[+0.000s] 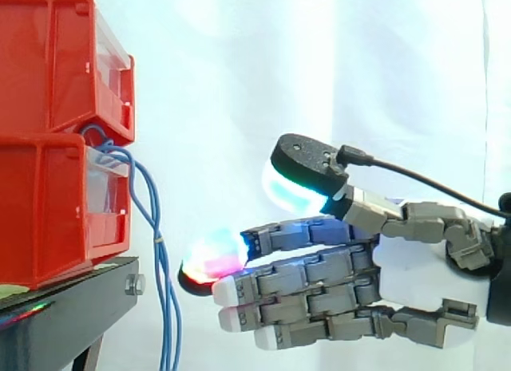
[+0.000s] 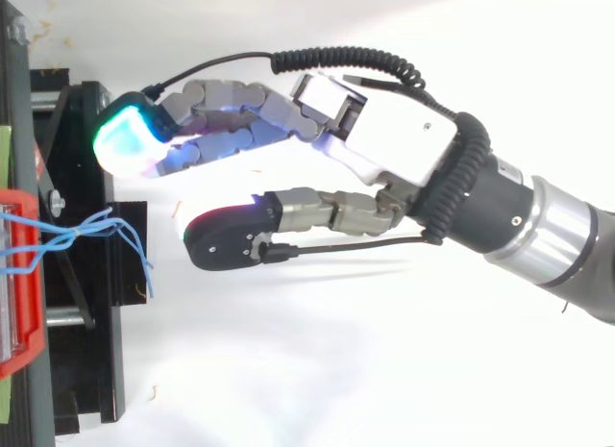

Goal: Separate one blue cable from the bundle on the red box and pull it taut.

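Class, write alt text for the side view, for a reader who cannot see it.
An open robot hand reaches in from the right, its glowing fingertips close to a bundle of thin blue cables but not gripping them. The cables hang from two stacked red bins on a black stand at left, before a white curtain.

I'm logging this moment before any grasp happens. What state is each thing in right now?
hand: open, fingers straight, holding nothing, apart from the cables.
blue cables: bundled, hanging slack from the front of the lower bin, not taut.
red bins: stacked one on the other, upright on the stand.
black stand: bearing the bins at its edge.
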